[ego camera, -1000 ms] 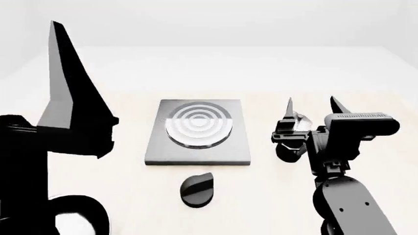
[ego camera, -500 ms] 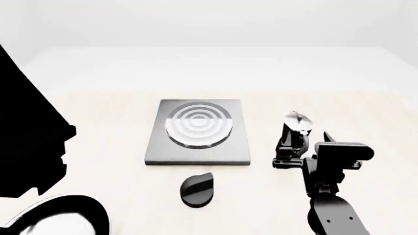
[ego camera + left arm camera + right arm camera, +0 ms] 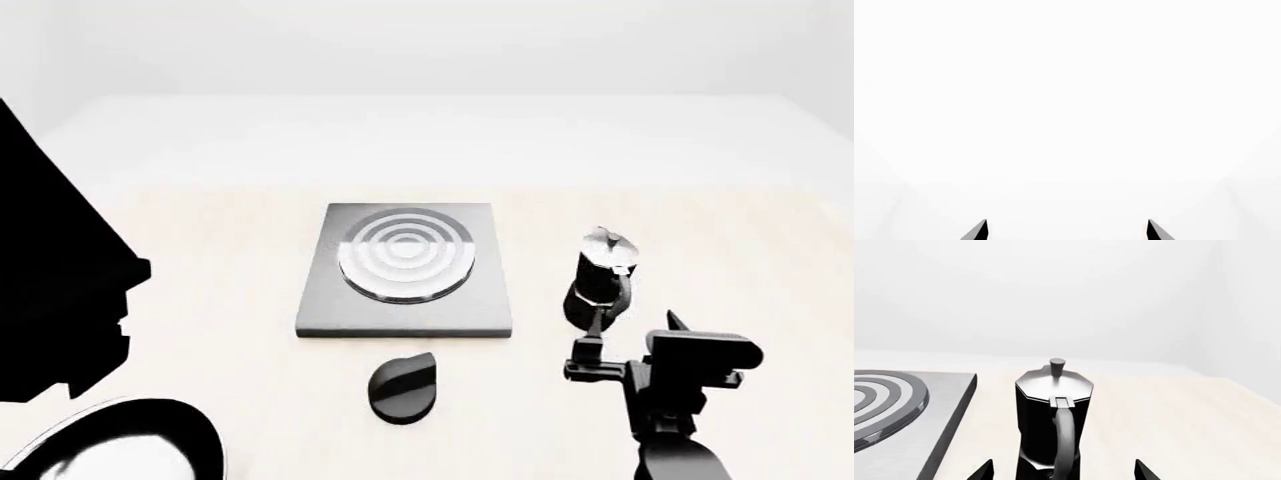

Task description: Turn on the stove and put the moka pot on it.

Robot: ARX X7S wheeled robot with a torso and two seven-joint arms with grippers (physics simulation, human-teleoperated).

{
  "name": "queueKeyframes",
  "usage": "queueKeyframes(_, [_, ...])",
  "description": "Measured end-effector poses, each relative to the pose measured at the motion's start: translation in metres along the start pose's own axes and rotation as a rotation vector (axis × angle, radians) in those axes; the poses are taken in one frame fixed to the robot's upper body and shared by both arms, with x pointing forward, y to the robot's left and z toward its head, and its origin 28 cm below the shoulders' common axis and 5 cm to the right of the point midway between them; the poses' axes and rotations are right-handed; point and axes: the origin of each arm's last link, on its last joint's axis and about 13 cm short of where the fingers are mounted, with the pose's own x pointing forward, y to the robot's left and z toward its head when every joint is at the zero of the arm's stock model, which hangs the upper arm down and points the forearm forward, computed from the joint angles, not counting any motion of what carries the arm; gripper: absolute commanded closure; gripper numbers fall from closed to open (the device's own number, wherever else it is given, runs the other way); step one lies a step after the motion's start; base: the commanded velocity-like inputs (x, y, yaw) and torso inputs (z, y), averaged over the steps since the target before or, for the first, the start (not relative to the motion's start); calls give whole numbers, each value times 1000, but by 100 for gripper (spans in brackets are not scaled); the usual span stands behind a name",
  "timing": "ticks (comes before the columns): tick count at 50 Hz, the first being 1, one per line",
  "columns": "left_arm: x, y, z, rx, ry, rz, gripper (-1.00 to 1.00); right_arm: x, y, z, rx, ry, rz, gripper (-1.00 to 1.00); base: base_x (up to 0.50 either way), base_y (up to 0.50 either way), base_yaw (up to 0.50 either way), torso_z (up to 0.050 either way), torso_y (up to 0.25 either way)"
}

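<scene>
Left wrist view: only the two dark fingertips [image 3: 979, 231] of the left gripper [image 3: 1066, 231] show, set well apart with nothing between them — the jaws stand open against blank white.

Head view: the stove [image 3: 404, 270] lies flat near the middle of the pale bench [image 3: 214, 260], its ringed burner [image 3: 406, 255] toward the far edge of the slab. The small black knob [image 3: 404, 386] sits apart from the slab, between it and the near edge of the bench. The moka pot [image 3: 599, 279] stands upright on the bench itself, beside the stove's right-hand edge and clear of it, toward the right edge of the bench. The right gripper [image 3: 627, 345] sits just on the near side of the pot, fingers spread, not touching it. A large black mass of the left arm [image 3: 60, 280] fills the left border of the view, near the left edge of the bench.

Right wrist view: the moka pot [image 3: 1053, 412] is upright, knobbed lid on top, its handle [image 3: 1065, 440] turned toward the camera. The two tips of the right gripper [image 3: 1063, 471] flank its base, apart from it on both sides — open, holding nothing. A corner of the stove [image 3: 947, 410] and part of its burner [image 3: 884, 402] show beside the pot, with bare bench between.
</scene>
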Motion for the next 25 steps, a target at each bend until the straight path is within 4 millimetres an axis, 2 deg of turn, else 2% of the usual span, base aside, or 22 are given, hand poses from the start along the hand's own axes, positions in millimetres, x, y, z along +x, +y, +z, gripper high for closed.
queueKeyframes(25, [-2, 1, -1, -10, 12, 1, -100, 19, 3, -6, -18, 20, -8, -100, 0, 0, 0, 0, 0])
